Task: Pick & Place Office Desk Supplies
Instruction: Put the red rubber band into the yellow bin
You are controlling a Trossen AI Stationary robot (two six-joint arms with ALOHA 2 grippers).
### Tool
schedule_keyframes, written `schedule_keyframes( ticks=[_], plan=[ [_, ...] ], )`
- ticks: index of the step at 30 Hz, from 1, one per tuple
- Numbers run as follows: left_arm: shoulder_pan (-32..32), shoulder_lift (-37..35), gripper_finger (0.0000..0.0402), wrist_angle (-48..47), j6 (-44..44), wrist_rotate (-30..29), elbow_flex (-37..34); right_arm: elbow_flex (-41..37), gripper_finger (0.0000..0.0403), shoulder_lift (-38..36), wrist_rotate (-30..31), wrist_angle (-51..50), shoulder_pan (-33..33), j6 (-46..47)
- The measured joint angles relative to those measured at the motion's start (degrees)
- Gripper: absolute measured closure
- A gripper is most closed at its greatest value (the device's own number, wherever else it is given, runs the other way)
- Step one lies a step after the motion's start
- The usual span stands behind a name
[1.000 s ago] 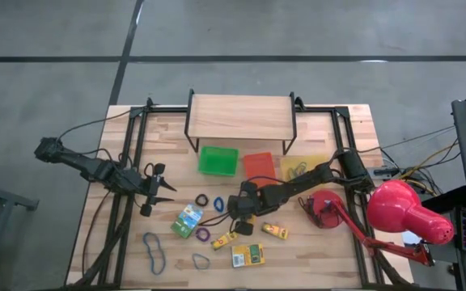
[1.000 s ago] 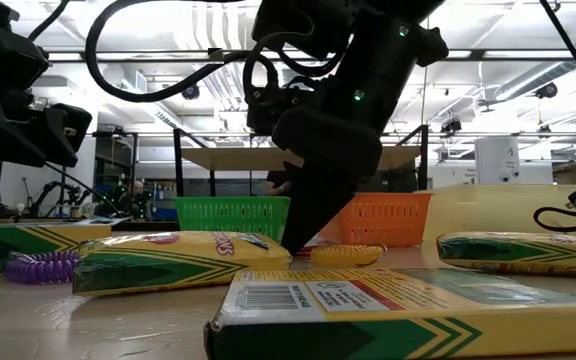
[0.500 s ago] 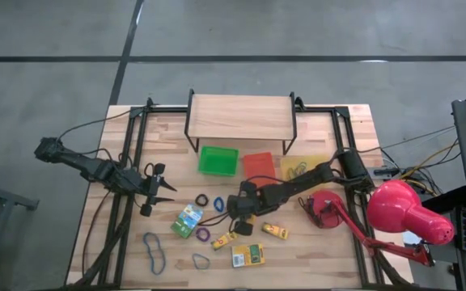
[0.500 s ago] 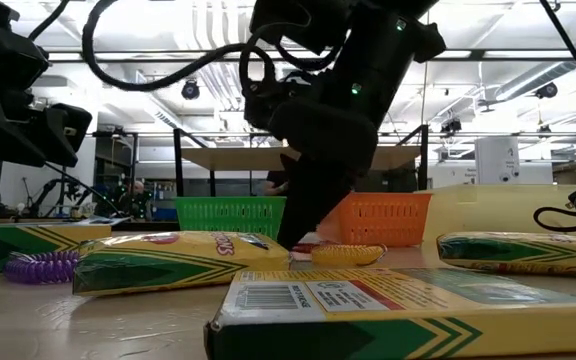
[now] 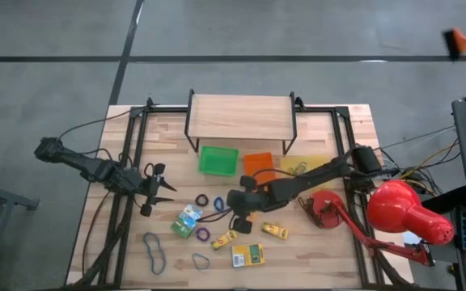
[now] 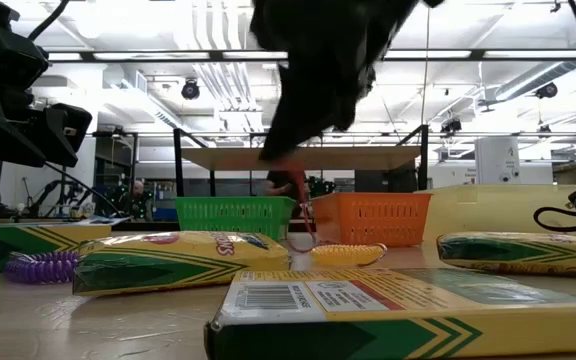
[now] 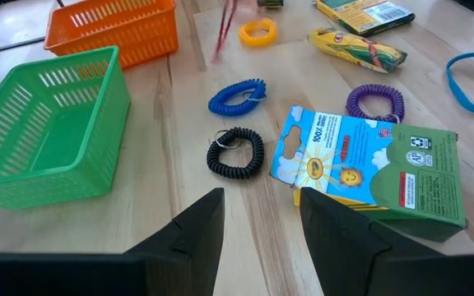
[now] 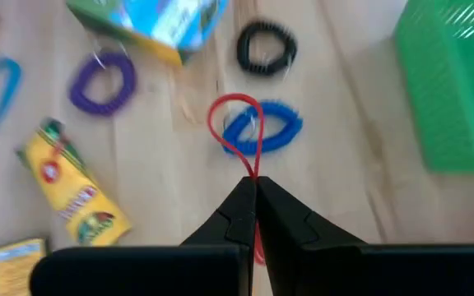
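My right gripper (image 5: 238, 200) is over the middle of the table, shut on a thin red rubber band (image 8: 235, 123). The band also shows under the gripper in the low view (image 6: 305, 214). Below it lie a blue coil loop (image 8: 263, 130), a black one (image 8: 267, 46) and a purple one (image 8: 102, 82). A green and blue printed box (image 5: 187, 220) and three yellow boxes (image 5: 247, 255) lie flat on the table nearer the front. My left gripper (image 5: 165, 187) is open and empty at the left, pointing at the loops. My right gripper pinches the red band between its two fingertips at one end of the loop (image 8: 254, 174). The fingers slant down from above. The rest of the loop (image 6: 308, 222) hangs below the fingers, clear of the table.
A green tray (image 5: 218, 160), an orange tray (image 5: 257, 164) and a yellow tray (image 5: 304, 167) stand in a row in front of a small wooden shelf (image 5: 239, 116). A red desk lamp (image 5: 399, 212) lies at the right. Blue bands (image 5: 154, 250) lie at the front left.
My right gripper has gone up from the table and a little toward the far left, staying shut. The red band has come up with it, off the table, and now hangs below the fingers.
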Motion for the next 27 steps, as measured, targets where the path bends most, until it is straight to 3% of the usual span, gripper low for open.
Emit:
schedule_keyframes(
  ticks=[9, 12, 27],
  plan=[
    [0.0, 0.0, 0.0238, 0.0, 0.0, 0.0, 0.0, -0.1, 0.0394, -11.1, 0.4, -4.2, 0.8, 0.0],
    [0.0, 0.0, 0.0238, 0.0, 0.0, 0.0, 0.0, -0.1, 0.0394, -14.7, 3.2, -7.2, 1.5, 0.9],
    [0.0, 0.4, 0.0238, 0.3, -0.2, 0.0, 0.0, -0.3, 0.0394, -28.3, 16.6, -38.5, 5.5, 29.7]
  ],
)
